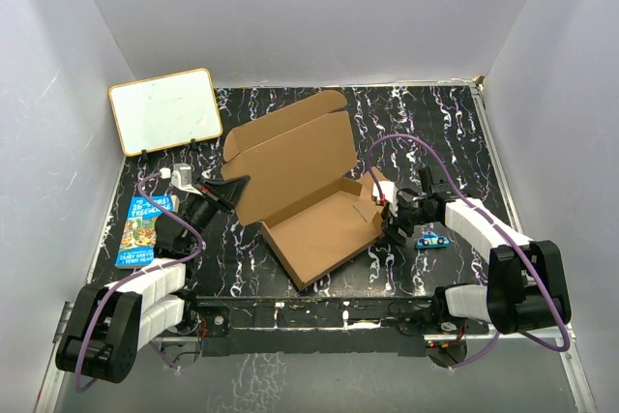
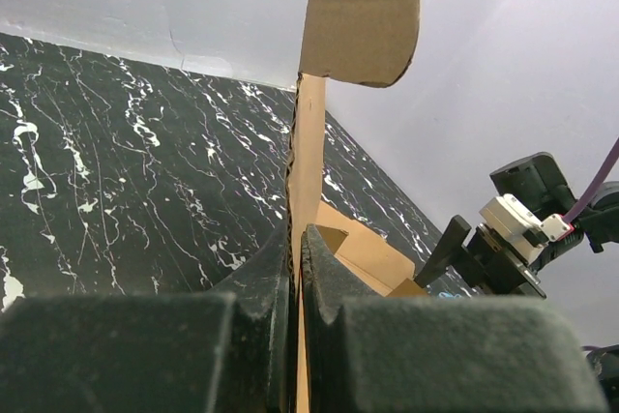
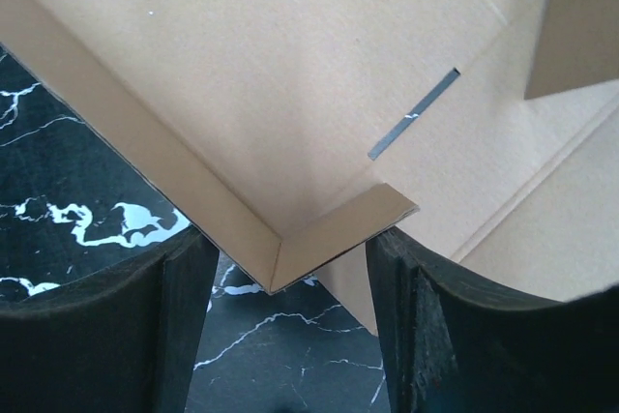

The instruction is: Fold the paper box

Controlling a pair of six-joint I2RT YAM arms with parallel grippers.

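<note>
The paper box (image 1: pixel 324 234) is brown cardboard, a shallow tray in the middle of the table with its lid (image 1: pixel 290 147) standing up behind it. My left gripper (image 1: pixel 232 184) is shut on the lid's left edge. In the left wrist view the cardboard panel (image 2: pixel 309 142) rises edge-on from between the shut fingertips (image 2: pixel 276 268). My right gripper (image 1: pixel 392 224) is at the tray's right corner. In the right wrist view its fingers (image 3: pixel 184 316) stand apart, with the box corner (image 3: pixel 290 249) just above the gap and untouched.
A white board with a tan frame (image 1: pixel 164 110) leans at the back left. A colourful book (image 1: pixel 142 229) lies at the left edge beside my left arm. A small blue toy (image 1: pixel 431 240) sits under my right wrist. White walls close in three sides.
</note>
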